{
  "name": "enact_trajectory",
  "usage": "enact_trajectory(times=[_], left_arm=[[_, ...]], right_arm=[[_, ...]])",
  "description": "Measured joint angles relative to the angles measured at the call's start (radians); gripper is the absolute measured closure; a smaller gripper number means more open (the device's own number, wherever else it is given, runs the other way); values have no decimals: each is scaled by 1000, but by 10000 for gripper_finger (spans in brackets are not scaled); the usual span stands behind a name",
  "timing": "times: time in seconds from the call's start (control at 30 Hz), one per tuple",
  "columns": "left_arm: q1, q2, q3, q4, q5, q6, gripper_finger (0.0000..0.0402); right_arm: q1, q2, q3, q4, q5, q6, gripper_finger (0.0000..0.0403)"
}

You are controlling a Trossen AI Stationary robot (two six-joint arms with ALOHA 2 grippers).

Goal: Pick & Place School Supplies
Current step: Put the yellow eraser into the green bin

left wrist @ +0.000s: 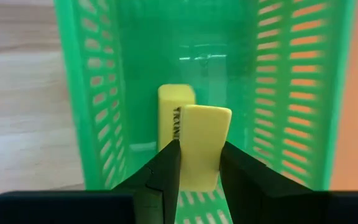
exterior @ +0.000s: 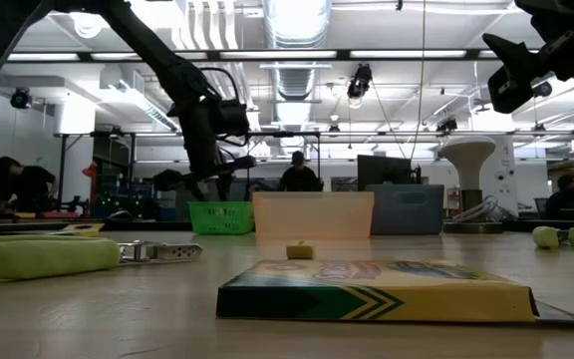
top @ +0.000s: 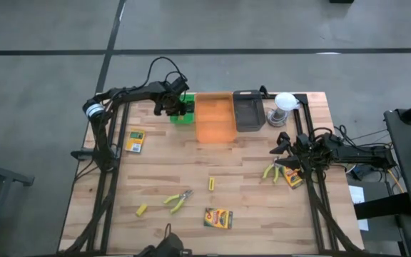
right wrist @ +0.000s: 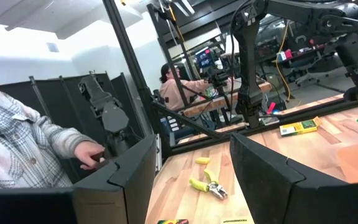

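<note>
while one block sits (green tray [left wrist: 92, 93])

The green tray [top: 183, 114] is narrow, its slatted walls close around the left gripper [left wrist: 199, 163]. An orange tray [top: 215, 118] stands just beside it. Bare table [top: 170, 160] lies open before it.

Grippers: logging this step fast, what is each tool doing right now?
Left tool: closed on a yellow block over the green tray.
Right tool: open, holding nothing.

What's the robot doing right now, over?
Left gripper shut on a yellow block, over the green tray; another block already inside. Right gripper open, empty, at the table's right edge. Nothing blocking.
</note>
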Motion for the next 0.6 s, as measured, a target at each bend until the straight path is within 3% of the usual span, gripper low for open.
enact_trajectory(times=[0.23,0.6], left_arm=[[0,0,-1,-6,0,-6,263],[0,-6,10,-6,1,-10,259]], right_arm=[[0,0,0,0,0,0,202],[0,0,0,0,0,0,202]])
